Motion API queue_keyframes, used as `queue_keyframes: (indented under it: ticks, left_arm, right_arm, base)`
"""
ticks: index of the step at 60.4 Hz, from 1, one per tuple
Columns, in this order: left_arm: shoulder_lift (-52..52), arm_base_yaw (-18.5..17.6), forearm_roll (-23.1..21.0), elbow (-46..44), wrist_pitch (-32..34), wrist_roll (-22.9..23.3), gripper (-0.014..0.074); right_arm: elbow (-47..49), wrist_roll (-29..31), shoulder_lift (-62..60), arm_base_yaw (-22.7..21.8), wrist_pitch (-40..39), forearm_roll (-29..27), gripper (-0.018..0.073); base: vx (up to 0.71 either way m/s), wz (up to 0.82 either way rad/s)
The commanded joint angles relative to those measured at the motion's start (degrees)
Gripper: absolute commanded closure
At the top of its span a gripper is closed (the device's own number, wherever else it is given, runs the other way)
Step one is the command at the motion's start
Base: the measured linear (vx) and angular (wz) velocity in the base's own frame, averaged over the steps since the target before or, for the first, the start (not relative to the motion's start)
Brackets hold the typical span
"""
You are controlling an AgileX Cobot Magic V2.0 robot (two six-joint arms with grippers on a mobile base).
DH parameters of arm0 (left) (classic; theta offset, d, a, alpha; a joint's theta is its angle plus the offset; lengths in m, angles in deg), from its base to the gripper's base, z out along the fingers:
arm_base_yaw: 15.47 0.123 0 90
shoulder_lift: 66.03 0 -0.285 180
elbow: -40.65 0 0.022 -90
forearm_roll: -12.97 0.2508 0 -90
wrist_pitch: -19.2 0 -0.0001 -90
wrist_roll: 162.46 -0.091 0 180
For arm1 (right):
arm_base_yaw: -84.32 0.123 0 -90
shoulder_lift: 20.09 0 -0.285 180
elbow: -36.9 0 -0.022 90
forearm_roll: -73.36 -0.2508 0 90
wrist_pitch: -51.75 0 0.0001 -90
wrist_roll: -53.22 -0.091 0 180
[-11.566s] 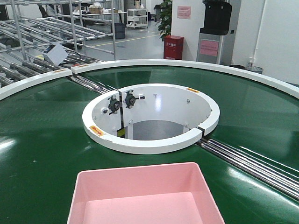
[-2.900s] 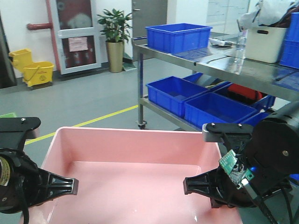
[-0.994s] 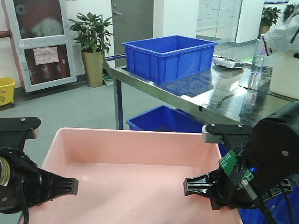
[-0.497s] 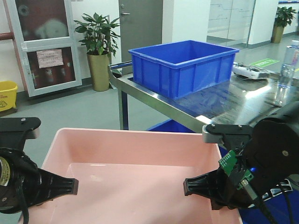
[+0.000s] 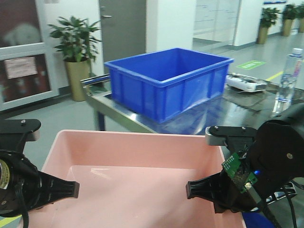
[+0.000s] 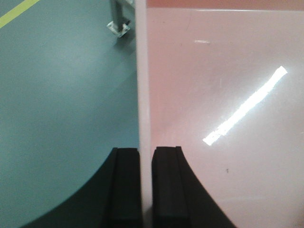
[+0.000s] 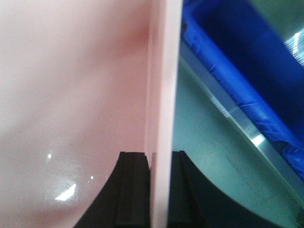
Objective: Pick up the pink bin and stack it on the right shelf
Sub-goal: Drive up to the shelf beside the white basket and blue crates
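Left hand (image 6: pixel 145 159) and right hand (image 7: pixel 159 164) clamp the pink bin (image 5: pixel 135 156) by its side walls.
Bin held between them; beyond the hands stands the bench (image 5: pixel 237 104), carrying a blue crate (image 5: pixel 168 80).

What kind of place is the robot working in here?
Likely an indoor workshop or warehouse-type area in an office-like building: a blue crate sits on a steel shelf, the floor has a painted yellow line, and a potted plant stands beside a door.
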Motion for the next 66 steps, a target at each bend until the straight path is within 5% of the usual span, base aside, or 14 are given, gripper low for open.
queue_keyframes:
  ticks: [1, 66]
  left_arm:
    - [2.08, 0.08, 3.57, -1.85, 2.1, 0.34, 0.0503]
    - [2.08, 0.08, 4.04, -1.85, 2.1, 0.34, 0.0503]
  right_arm:
    - [1.49, 0.61, -2.28, -0.36, -0.03, 4.62, 0.051]
    - [1.49, 0.61, -2.28, -0.36, -0.03, 4.62, 0.051]
  base:
    - [0.32, -0.46]
    - [0.2, -0.61]
